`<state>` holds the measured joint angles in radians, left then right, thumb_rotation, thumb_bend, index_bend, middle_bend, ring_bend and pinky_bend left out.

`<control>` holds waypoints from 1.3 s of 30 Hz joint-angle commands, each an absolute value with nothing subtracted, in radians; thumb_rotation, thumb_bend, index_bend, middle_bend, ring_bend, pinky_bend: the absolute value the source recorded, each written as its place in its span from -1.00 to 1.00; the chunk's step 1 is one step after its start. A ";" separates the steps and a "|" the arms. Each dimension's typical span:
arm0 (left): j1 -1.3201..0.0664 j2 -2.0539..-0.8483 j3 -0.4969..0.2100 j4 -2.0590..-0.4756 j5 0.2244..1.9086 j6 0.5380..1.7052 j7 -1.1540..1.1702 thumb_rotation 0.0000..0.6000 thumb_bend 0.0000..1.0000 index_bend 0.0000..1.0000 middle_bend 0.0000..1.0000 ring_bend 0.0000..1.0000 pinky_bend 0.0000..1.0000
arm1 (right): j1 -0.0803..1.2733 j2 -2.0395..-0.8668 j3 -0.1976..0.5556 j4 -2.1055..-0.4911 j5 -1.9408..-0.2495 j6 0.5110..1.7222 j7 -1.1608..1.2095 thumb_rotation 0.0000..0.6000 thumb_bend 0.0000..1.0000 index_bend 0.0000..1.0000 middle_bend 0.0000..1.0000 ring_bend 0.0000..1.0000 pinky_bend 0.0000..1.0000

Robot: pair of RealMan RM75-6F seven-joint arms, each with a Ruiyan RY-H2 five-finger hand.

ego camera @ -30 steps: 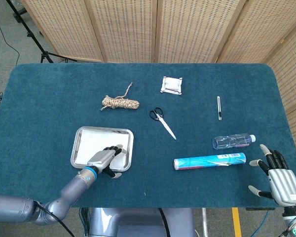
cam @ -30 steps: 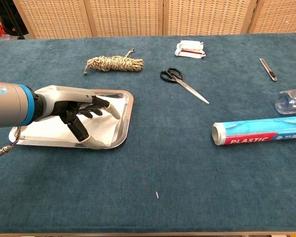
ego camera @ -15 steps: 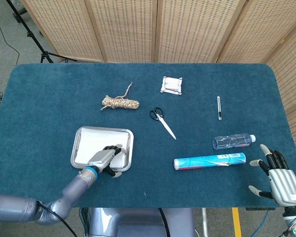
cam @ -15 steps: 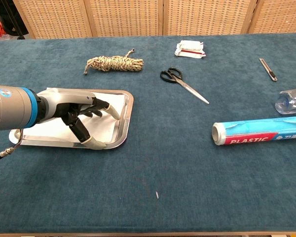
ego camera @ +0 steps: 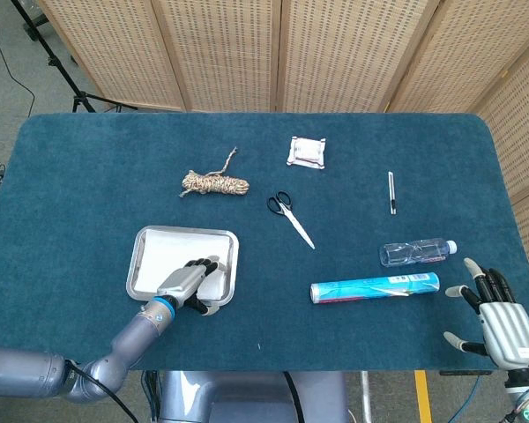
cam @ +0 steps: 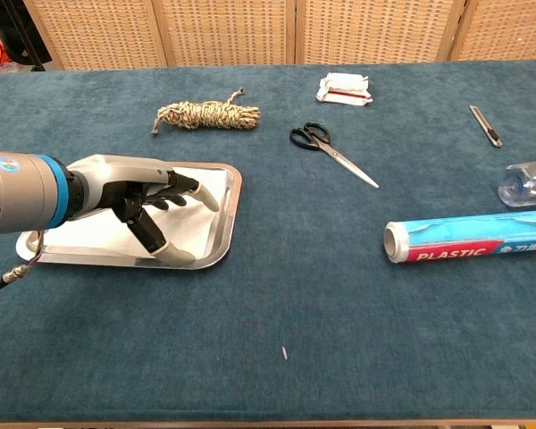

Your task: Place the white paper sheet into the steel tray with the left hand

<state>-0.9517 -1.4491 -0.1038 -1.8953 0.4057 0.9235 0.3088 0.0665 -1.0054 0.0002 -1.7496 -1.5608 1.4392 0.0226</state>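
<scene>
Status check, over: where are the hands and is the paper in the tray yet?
Left robot hand over the steel tray, fingers spread on the white paper sheet. Paper lies inside tray. Right robot hand open at table edge. Nothing blocking.

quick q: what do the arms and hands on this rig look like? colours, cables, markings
Left arm is a light grey cylinder with a bright blue band at the wrist, a small round blue mark and a thin black cable hanging beneath. Left hand has a silver-grey back, black fingers and pale beige tips. Right hand matches: ribbed silver back, black fingers, pale tips.
</scene>
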 commanded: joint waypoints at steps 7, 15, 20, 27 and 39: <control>-0.932 -1.414 -0.122 -1.942 0.454 0.953 0.291 1.00 -0.48 -0.63 -1.00 -1.00 -1.00 | 0.066 -1.006 0.001 -1.749 -1.562 1.442 0.023 1.00 -1.00 -0.33 -0.99 -1.00 -1.00; -0.888 -1.342 -0.163 -2.021 0.535 0.994 0.232 1.00 -0.49 -0.63 -1.00 -1.00 -1.00 | 0.066 -1.007 0.000 -1.749 -1.564 1.441 0.019 1.00 -1.00 -0.33 -0.99 -1.00 -1.00; -0.778 -1.231 -0.166 -2.132 0.716 1.075 0.142 1.00 -0.50 -0.63 -1.00 -1.00 -1.00 | 0.067 -1.010 -0.001 -1.748 -1.565 1.439 0.015 1.00 -1.00 -0.33 -0.99 -1.00 -1.00; -0.595 -1.139 -0.067 -2.163 1.044 1.169 0.010 1.00 -0.51 -0.66 -1.00 -1.00 -1.00 | 0.069 -1.017 -0.005 -1.751 -1.569 1.434 0.000 1.00 -1.00 -0.33 -0.99 -1.00 -1.00; -0.349 -1.081 0.093 -2.032 1.410 1.372 -0.154 1.00 -0.51 -0.70 -1.00 -1.00 -1.00 | 0.071 -1.028 -0.014 -1.754 -1.581 1.425 -0.024 1.00 -1.00 -0.33 -0.99 -1.00 -1.00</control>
<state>-0.4195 -1.0914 0.0415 -2.0943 1.3296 1.2911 -0.1236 0.0708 -1.0268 -0.0138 -1.7541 -1.5808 1.4257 -0.0231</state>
